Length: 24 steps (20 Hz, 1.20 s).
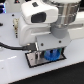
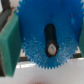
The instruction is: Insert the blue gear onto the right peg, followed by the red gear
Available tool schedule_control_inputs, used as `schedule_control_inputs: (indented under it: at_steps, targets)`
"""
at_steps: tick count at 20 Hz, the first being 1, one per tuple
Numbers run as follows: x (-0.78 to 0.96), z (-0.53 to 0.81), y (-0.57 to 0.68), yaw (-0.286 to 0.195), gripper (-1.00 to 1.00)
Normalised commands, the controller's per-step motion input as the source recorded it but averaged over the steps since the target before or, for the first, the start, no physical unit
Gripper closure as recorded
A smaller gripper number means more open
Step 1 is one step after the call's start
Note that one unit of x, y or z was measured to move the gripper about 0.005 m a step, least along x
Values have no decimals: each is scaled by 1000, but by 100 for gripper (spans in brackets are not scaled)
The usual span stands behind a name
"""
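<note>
Misalignment looked a small risk: in the wrist view the pale-ended black right peg already stood up through the bore of the blue gear, so a downward push could have slid the gear down on it. The gear was clamped between the fingers of the pincer, directly beneath it and over the black-rimmed plate on the white counter; only a blurred bit of the red gear was visible, at the bottom edge of the wrist view.

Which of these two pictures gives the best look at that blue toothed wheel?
The wrist view: the blue gear fills the picture, teeth and centre plain. In the exterior view only a small blue patch peeks out beneath the arm, above the grey plate.
</note>
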Motion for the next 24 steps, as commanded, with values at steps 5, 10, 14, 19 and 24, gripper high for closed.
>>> schedule_control_inputs:
  at_steps: [5,10,14,19,24]
  targets:
    - [-56,319,156,0,-100]
    - [-281,438,90,0,-100]
    - [-428,246,169,0,-100]
    - [-516,66,254,0,-100]
    - [-496,-109,196,0,-100]
